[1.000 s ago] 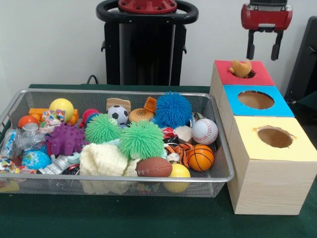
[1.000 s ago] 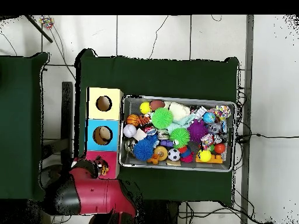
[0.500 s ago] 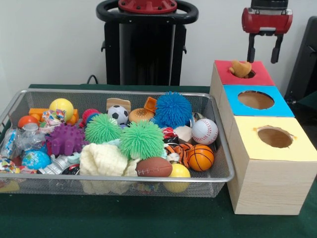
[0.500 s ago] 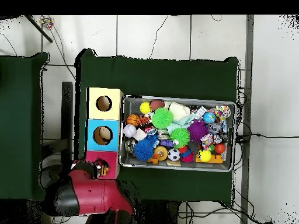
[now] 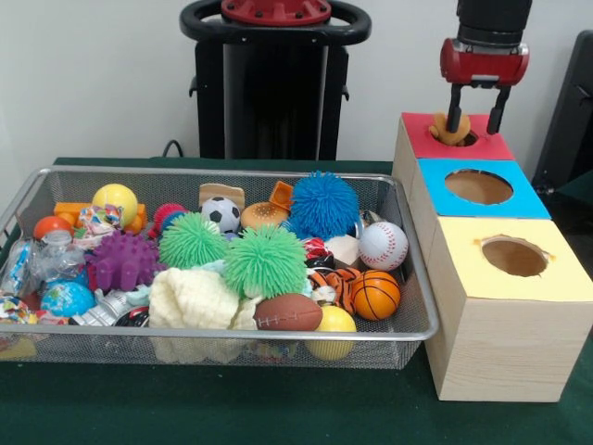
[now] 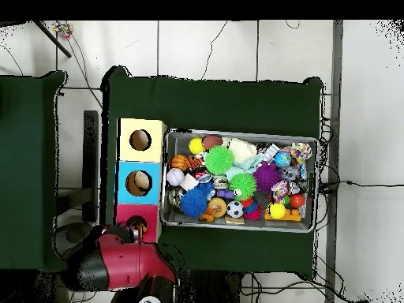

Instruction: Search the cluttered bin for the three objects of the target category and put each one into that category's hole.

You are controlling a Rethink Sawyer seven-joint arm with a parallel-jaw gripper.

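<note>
Front view: tan, curved toy [image 5: 451, 133] in red hole, behind left one of spread-apart tool [image 5: 473, 120] prongs.

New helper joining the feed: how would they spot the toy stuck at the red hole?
Beside the wire bin stand three boxes; take the red box, farthest back. The tan toy sits on its hole, behind the open gripper's left finger. The blue and yellow holes are bare.

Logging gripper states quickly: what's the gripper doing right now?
Gripper: open, left finger in front of the tan toy stuck in the red box's hole, not holding it.
</note>
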